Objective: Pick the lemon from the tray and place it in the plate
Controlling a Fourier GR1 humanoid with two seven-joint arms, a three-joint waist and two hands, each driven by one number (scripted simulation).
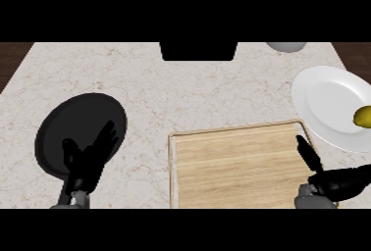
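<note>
The lemon, yellow-green, lies on the white plate at the right edge of the view, partly cut off by the frame. The wooden tray sits in front of the plate, with nothing on it. My right hand is low at the tray's right edge, below the plate and apart from the lemon; one finger points up while the others look curled, holding nothing. My left hand rests open, fingers up, over a black plate at the left.
A black box-like object stands at the counter's far edge, middle. A grey round object is at the far right. Dark wood shows beyond the counter's corners.
</note>
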